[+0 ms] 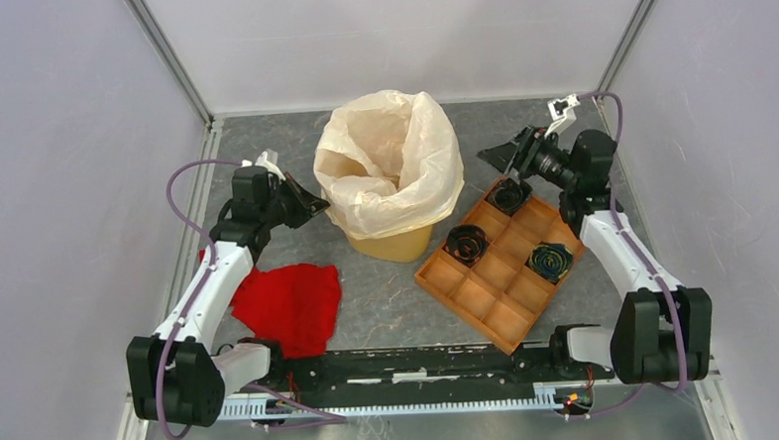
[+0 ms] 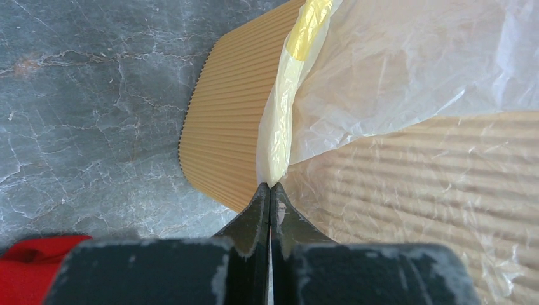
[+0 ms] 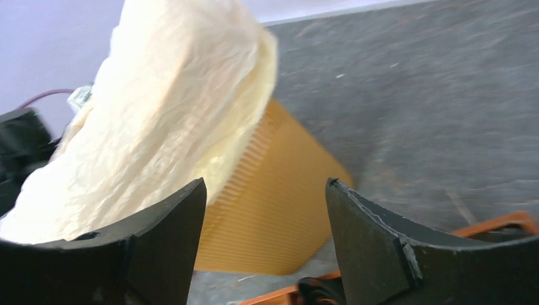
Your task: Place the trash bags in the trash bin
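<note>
The orange-yellow trash bin stands at the table's middle. The cream-white trash bag sits in it, its film draped over the rim and billowing up. My left gripper is at the bin's left side, shut on a fold of the trash bag against the ribbed bin wall. My right gripper is open and empty, to the right of the bin. Its view shows the bag and the bin between its fingers.
A flat orange-brown compartment tray with three dark coiled items lies right of the bin, under the right arm. A red cloth lies front left. Grey enclosure walls stand on the left, back and right.
</note>
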`<action>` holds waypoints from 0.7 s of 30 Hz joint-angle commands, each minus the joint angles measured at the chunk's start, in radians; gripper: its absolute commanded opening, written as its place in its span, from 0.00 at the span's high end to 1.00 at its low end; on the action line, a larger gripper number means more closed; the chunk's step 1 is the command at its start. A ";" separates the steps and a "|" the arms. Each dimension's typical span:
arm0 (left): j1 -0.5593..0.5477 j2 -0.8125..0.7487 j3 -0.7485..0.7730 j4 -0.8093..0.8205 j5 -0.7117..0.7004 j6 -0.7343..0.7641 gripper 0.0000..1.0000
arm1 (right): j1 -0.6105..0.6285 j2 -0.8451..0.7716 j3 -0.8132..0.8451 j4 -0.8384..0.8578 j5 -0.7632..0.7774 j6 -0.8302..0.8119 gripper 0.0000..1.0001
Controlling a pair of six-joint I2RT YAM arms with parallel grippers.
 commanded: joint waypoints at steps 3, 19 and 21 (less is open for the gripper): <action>-0.003 -0.030 0.051 -0.007 0.021 -0.014 0.98 | 0.084 0.066 -0.096 0.451 -0.176 0.307 0.22; -0.003 -0.046 0.062 0.001 0.027 -0.028 0.98 | 0.142 0.327 -0.166 1.163 -0.160 0.742 0.76; -0.003 -0.049 0.058 0.007 0.020 -0.032 0.98 | 0.141 0.320 -0.174 1.079 -0.145 0.680 0.96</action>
